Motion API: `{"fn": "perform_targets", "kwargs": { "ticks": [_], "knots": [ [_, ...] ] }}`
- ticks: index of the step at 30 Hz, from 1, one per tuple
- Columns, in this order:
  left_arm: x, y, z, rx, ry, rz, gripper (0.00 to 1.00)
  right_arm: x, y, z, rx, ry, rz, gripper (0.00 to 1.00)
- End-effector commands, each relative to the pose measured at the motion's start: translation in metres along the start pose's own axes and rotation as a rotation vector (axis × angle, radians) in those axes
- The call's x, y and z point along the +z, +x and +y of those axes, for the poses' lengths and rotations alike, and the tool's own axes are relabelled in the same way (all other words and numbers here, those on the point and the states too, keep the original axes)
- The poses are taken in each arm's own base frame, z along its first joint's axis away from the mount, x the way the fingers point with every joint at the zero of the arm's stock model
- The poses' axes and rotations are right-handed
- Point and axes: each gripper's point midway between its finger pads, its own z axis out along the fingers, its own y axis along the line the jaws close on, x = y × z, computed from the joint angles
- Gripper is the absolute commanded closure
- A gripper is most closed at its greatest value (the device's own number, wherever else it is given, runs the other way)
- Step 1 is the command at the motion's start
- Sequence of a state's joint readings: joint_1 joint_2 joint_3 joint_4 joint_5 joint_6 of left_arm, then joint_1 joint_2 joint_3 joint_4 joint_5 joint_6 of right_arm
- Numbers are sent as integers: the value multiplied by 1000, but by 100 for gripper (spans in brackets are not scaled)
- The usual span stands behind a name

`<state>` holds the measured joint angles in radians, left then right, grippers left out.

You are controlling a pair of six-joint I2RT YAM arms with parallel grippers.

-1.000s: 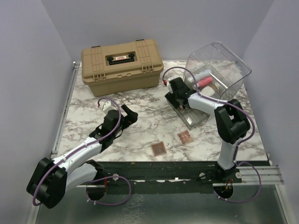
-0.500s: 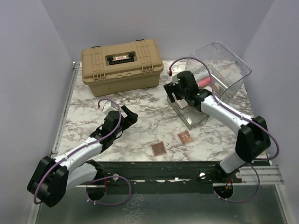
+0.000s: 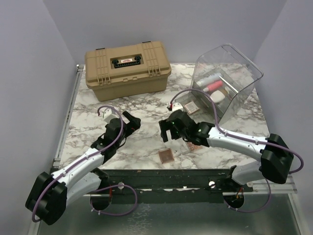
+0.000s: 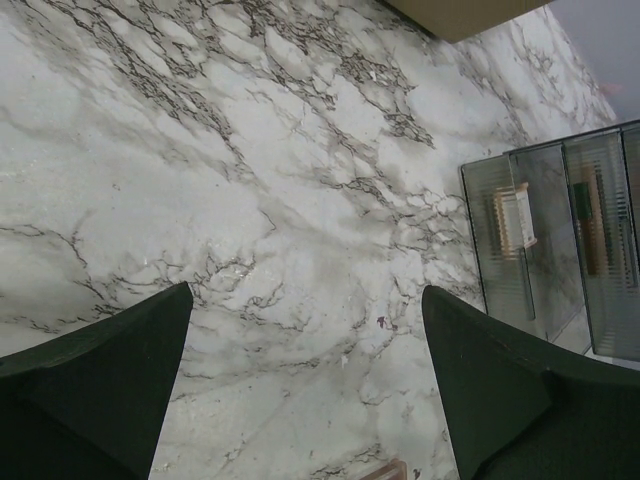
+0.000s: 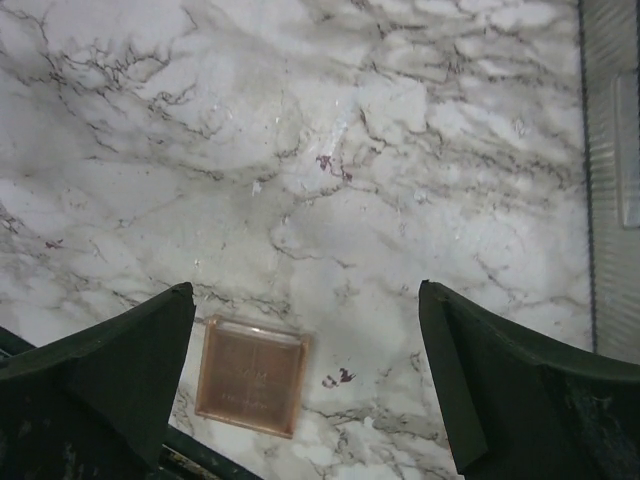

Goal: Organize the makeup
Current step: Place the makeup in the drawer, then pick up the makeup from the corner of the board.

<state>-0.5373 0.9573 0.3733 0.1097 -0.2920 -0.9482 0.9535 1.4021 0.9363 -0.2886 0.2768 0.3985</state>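
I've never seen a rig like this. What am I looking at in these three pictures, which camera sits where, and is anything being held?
These are two robot arms bolted at the near edge of a marble table. The wide picture looks down from above and behind them; the other two come from a camera on each wrist, the dark shapes at the bottom being that arm's own fingers. On the table stand a tan hard case and a clear plastic bin with tubes inside. A small square eyeshadow palette lies near the front edge. The right gripper hangs open over it; the left gripper is open over bare marble. Neither holds anything.
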Motion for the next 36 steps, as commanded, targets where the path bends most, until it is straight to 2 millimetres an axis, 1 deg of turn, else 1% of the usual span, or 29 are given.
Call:
{"fn": "perform_targets", "kwargs": {
  "ticks": [1, 4, 7, 10, 12, 18, 21, 25, 26, 31, 34, 36],
  "knots": [
    [-4, -6, 17, -17, -53, -46, 1, -8, 31, 8, 162, 22, 56, 0],
    [-4, -7, 17, -22, -52, -52, 1, -9, 48, 17, 178, 27, 92, 0],
    [-4, -7, 16, -20, -51, -50, 1, -10, 64, 19, 175, 78, 150, 0],
    [-5, -6, 16, -21, -50, -47, 1, -14, 78, 13, 147, 220, 177, 0],
    [-5, -7, 17, -24, -52, -49, 1, -16, 85, 16, 100, 277, 189, 0],
    [-8, -8, 18, -35, -53, -59, 1, -6, 106, 42, 19, 305, 237, 0],
    [-10, -9, 20, -37, -57, -66, 1, -2, 111, 46, 14, 302, 257, 0],
    [-11, -10, 22, -42, -60, -75, 1, 2, 115, 48, 24, 288, 258, 0],
    [-10, -10, 22, -43, -61, -74, 1, 1, 117, 46, 32, 288, 253, 0],
    [-10, -9, 23, -44, -66, -73, 1, 1, 112, 40, 60, 276, 186, 0],
    [-9, -9, 24, -44, -72, -71, 1, 5, 117, 46, 53, 246, 207, 0],
    [-8, -9, 24, -42, -73, -71, 1, 7, 120, 48, 45, 256, 229, 0]
  ]
}}
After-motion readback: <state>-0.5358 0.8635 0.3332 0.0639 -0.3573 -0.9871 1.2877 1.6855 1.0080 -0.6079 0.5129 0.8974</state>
